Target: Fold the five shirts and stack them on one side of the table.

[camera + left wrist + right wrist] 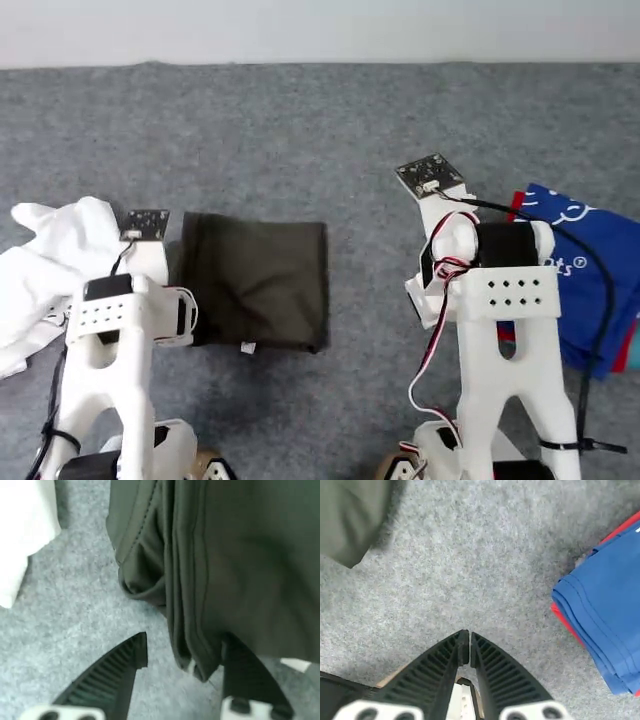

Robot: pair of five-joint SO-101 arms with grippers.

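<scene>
Got left gripper point(186, 645) splayed round dark shirt point(255, 280) at table point(350, 130) centre, right gripper point(469, 635) clenched empty; reckon partway: blue shirt point(580, 270) folded at right edge, white shirt point(50, 260) unfolded at left.

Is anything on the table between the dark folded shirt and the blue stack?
Nothing lies on the grey mat between the dark shirt and the blue stack; the right gripper, shut, is over that gap.

Lab (prob.), grey felt table point(300, 130), white wall point(300, 30)
</scene>
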